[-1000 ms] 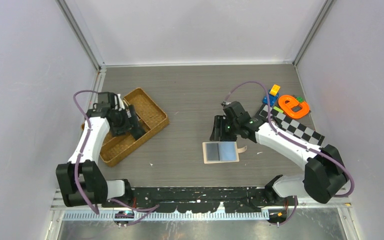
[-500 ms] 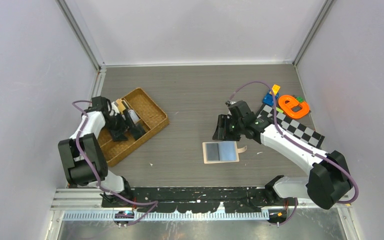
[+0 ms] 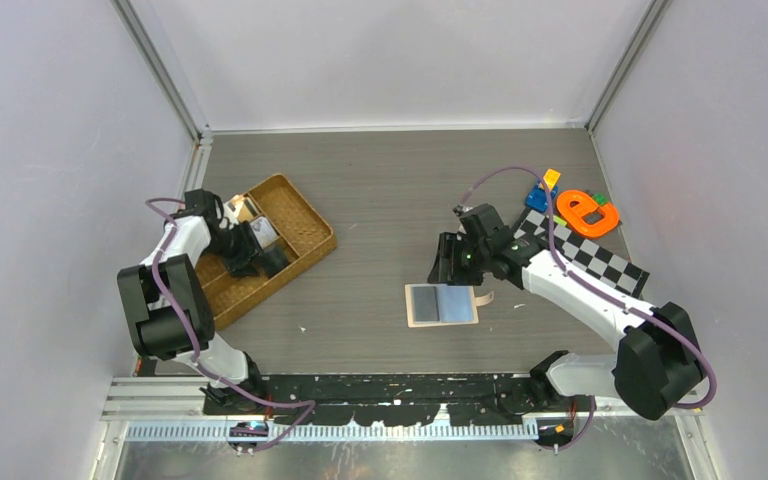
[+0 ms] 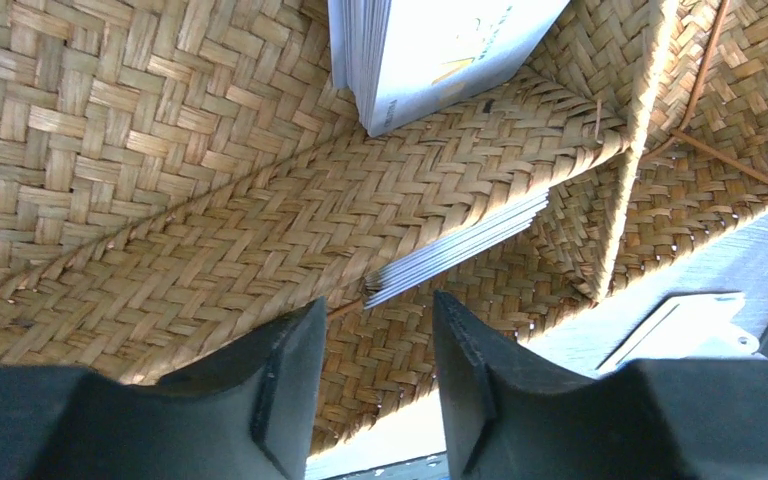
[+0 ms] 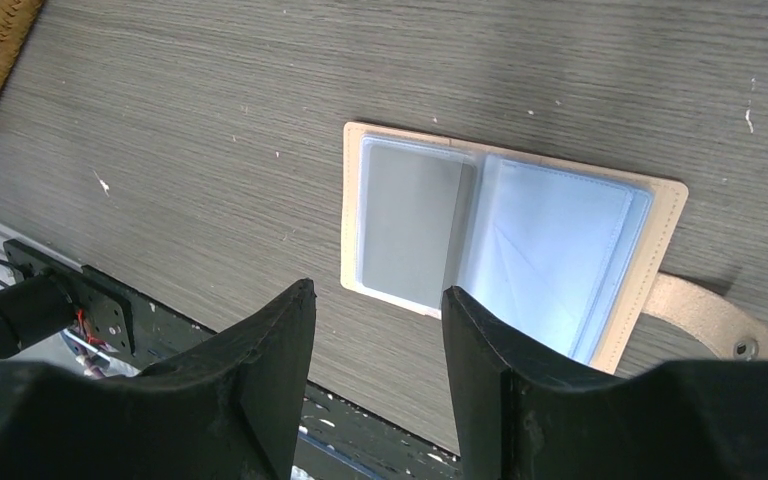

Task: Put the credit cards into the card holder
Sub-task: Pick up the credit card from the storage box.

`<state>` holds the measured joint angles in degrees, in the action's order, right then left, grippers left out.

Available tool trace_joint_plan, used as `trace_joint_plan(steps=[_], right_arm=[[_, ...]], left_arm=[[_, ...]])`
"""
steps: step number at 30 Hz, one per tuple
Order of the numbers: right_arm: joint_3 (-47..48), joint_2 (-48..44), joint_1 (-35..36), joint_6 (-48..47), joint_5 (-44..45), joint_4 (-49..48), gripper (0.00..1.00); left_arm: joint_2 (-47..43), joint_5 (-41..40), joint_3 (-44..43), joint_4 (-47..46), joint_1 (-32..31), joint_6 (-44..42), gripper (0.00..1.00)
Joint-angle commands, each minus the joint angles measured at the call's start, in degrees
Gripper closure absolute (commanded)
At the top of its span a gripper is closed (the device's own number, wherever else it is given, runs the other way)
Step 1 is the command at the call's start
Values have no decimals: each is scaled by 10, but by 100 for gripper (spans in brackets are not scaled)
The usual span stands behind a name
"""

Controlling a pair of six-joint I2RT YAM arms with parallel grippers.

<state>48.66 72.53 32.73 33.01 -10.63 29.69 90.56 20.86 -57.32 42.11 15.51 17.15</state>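
Thin grey credit cards lie stacked on edge in the brown wicker tray, their corner just beyond my left gripper. That gripper is open, with nothing between its fingers. A second pack of white cards leans farther in. From above, the left gripper sits low inside the tray, next to the cards. The peach card holder lies open on the table, a grey card in its left pocket and its snap tab to the right. My right gripper hovers open over its far edge.
An orange letter toy, blue and yellow bricks and a checkered board lie at the right, behind the right arm. The black mounting rail runs along the near edge. Grey walls close in both sides.
The left arm has swung down and lowered its gripper into the tray beside the cards. The right gripper has drifted slightly right above the holder.
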Motion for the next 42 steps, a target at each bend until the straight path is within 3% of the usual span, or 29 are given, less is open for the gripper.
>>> trace_joint_plan(steps=[1,19,29,42], right_arm=[[-4,-27,-4,-9,-9,-3,46],[-23,-47,-6,1,-13,-6,46],[-30,-51,-6,5,-11,-8,46],[-32,-54,-6,9,-10,-8,46]], left_arm=[[5,-13,-18,-21,7,-11,58],[-14,-38,-17,-14,8,-23,85],[-69,-36,8,-10,9,-39,100],[-153,20,32,-36,8,-53,100]])
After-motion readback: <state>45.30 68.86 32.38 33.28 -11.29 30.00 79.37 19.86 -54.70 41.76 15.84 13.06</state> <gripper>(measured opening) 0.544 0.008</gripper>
